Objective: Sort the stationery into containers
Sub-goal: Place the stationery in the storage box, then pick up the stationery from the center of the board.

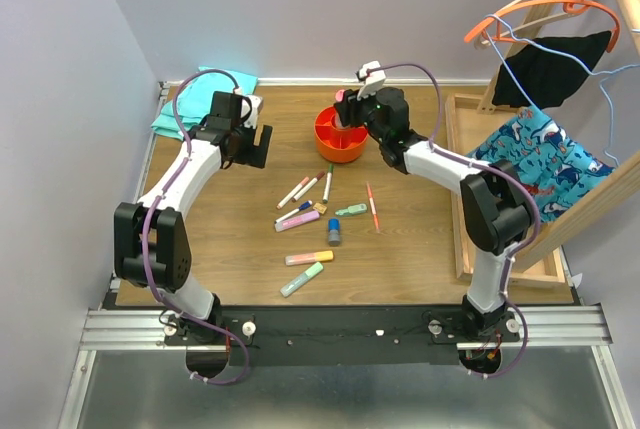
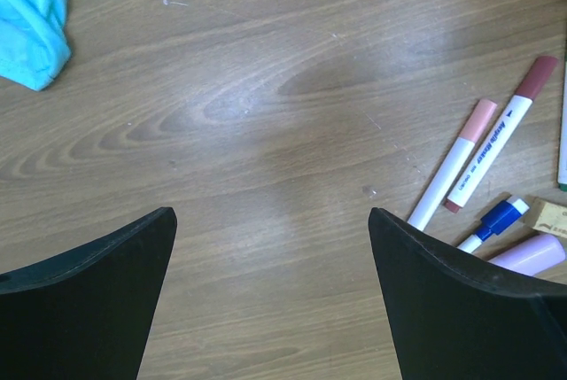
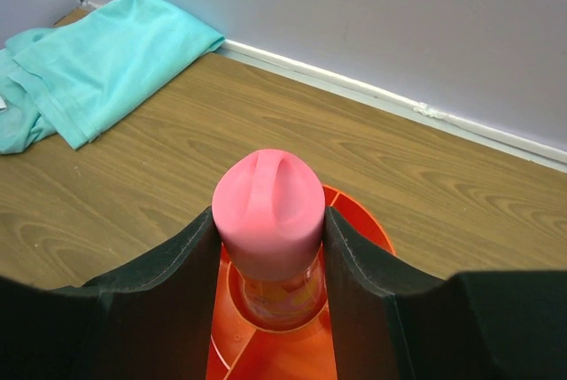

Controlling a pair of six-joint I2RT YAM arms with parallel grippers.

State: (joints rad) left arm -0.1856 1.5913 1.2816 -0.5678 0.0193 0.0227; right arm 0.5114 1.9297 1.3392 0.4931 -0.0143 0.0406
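Note:
The round orange-red organiser [image 1: 322,139] stands at the table's back middle. My right gripper [image 1: 350,114] is over it, shut on a pink-capped clear piece [image 3: 268,207] that stands upright in the organiser's [image 3: 365,225] centre well. My left gripper [image 1: 258,146] is open and empty above bare wood [image 2: 270,221], left of the organiser. Loose on the table lie white-barrelled markers [image 1: 300,189] [image 2: 456,163], a tan block [image 1: 320,207] [image 2: 549,216], a pink highlighter [image 1: 297,220], an orange one [image 1: 309,258], a green one [image 1: 301,280], a blue-grey cylinder [image 1: 333,232] and a thin orange-red pen [image 1: 372,207].
A teal folded cloth [image 1: 205,99] [image 3: 97,61] [image 2: 35,8] lies in the back left corner. A large shallow wooden tray [image 1: 460,189] runs along the right side. A wooden rack with hangers and clothes [image 1: 545,59] leans over the tray. Walls close the back and left.

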